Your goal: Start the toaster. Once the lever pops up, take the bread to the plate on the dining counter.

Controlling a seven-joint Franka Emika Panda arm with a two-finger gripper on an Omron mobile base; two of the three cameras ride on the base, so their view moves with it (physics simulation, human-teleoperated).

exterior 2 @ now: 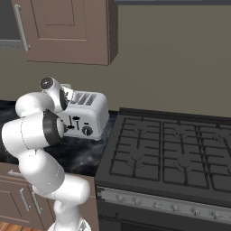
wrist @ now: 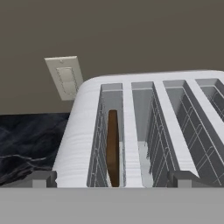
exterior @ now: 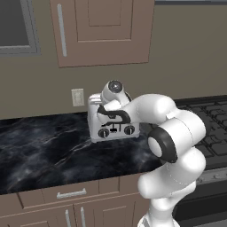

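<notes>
The silver-white toaster (exterior: 113, 128) stands on a black marble worktop (exterior: 44, 150) against the wall, its black knobs and levers facing me. My hand sits over its top front edge, with the wrist (exterior: 114, 88) above it. In the hand view I look down into the slots of the toaster (wrist: 144, 131). The dark brown bread (wrist: 112, 144) stands upright, sunk in the leftmost slot. My gripper (wrist: 113, 179) is open, with one fingertip (wrist: 41, 178) left of that slot and the other two slots to the right. The plate and the dining counter are out of view.
A black gas stove (exterior 2: 171, 149) adjoins the toaster's right side. A wall outlet (wrist: 65, 76) sits on the wall behind the toaster's left. Brown wall cabinets (exterior: 102, 26) hang overhead, and drawers (exterior: 71, 193) run below the worktop.
</notes>
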